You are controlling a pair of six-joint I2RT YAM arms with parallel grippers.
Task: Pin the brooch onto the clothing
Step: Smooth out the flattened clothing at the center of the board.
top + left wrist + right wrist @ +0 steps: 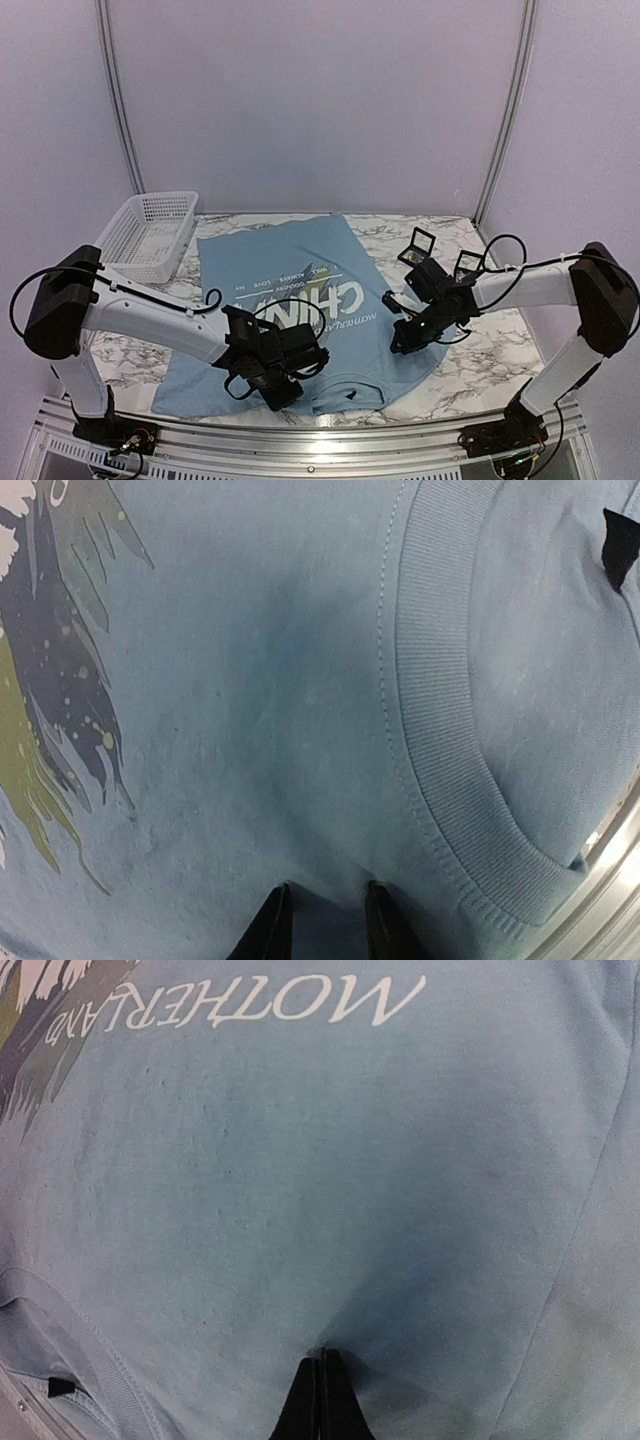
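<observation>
T-shirt flat on marble table; left gripper tips slightly apart beside collar; right gripper pressed together on fabric; mesh basket, black cases alongside

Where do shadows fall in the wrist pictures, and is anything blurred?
Left wrist view: soft shadow on the light blue T-shirt ahead of the left end effector, collar ribbing sharp. Right wrist view: darker shadow by the shut right end effector, lettering crisp.

A light blue T-shirt lies spread on the marble worktop. The left hand is over its near edge, the right hand is at its right edge, and a white mesh basket stands at its far left.
</observation>
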